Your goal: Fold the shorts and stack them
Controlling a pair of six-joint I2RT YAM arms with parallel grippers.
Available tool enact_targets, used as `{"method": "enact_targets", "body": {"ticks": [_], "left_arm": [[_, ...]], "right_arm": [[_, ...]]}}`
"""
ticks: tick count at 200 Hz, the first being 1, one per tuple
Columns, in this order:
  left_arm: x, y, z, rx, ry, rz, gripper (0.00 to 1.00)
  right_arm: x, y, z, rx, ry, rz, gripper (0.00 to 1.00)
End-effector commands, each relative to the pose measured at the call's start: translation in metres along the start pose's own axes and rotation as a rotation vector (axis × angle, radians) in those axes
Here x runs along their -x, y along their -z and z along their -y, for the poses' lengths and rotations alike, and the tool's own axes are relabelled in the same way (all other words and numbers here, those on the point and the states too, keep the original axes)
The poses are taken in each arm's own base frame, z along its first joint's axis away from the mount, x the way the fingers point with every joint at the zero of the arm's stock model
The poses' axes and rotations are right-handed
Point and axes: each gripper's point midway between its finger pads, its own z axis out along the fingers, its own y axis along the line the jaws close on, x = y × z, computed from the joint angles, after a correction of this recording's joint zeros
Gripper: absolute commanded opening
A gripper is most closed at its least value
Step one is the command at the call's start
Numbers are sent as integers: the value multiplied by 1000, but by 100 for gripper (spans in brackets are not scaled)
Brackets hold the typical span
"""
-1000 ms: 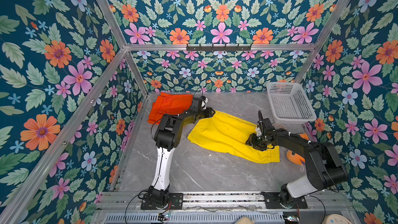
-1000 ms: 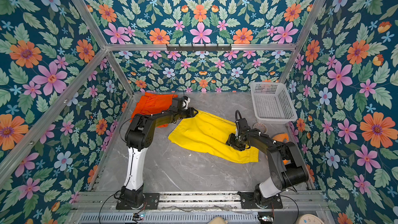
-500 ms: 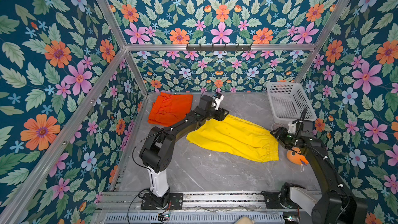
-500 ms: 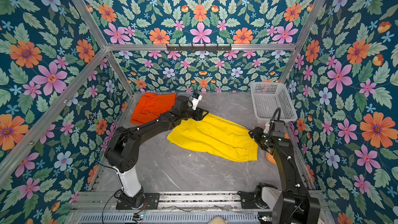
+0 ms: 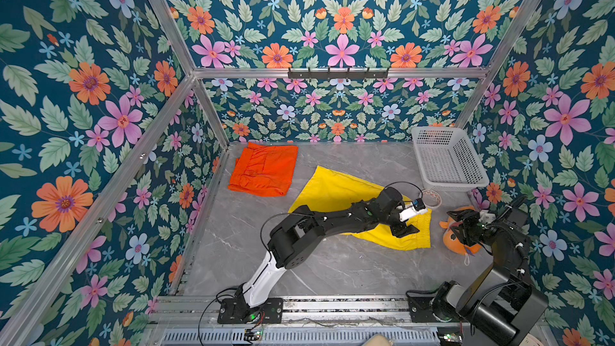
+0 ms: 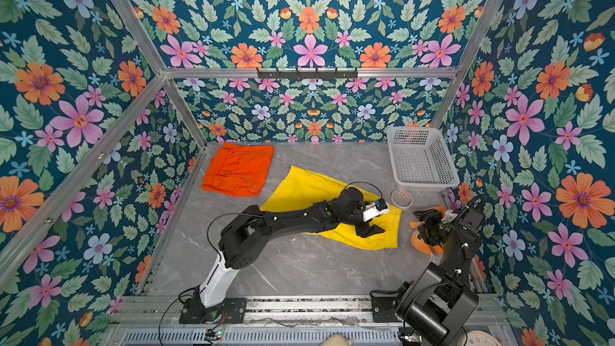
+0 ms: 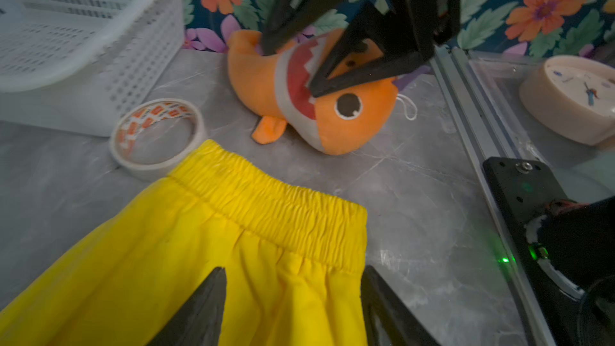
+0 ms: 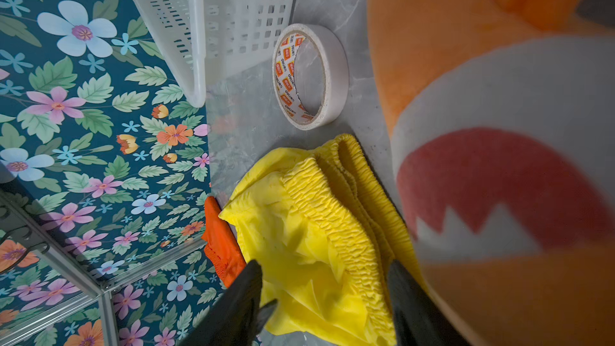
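The yellow shorts [image 5: 336, 191] [image 6: 304, 188] lie spread flat mid-table, elastic waistband [image 7: 273, 204] toward the right. Folded orange shorts [image 5: 264, 169] [image 6: 238, 169] rest at the back left. My left gripper [image 5: 411, 223] [image 6: 377, 223] reaches across to the waistband end. In the left wrist view it [image 7: 293, 294] is open, its fingers standing apart over the yellow cloth just short of the waistband. My right gripper [image 5: 458, 224] [image 6: 423, 224] hovers open over an orange plush fish [image 5: 456, 242], off the shorts. Its wrist view shows the gripper [image 8: 324, 294] empty, the bunched waistband [image 8: 332, 214] beyond it.
A white basket [image 5: 446, 161] [image 6: 421, 158] stands at the back right. A tape roll [image 7: 156, 134] [image 8: 311, 76] lies between the basket and the waistband. The plush fish [image 7: 332, 118] [image 8: 499, 161] sits beside the right wall. A clock [image 7: 572, 98] is outside the frame rail.
My left arm has swung from the yellow shorts' far left corner across to their waistband end, and its jaws have widened. My right arm has drawn back off the shorts to above the fish.
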Motion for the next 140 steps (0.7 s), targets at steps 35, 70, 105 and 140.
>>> {"method": "enact_targets", "body": {"ticks": [35,70,105,140], "left_arm": [[-37,-40,11,9,-65,-97,74],[-55,-50,26,-23,-92,-129,77],[-80,-60,24,35,-110,-199,80],[-101,-62,15,113,-85,-232,65]], "right_arm": [[4,-3,-4,56,2,-12,61],[3,-7,1,57,-12,-20,61],[-3,-9,3,69,-20,-38,61],[-10,-9,4,71,-23,-56,61]]}}
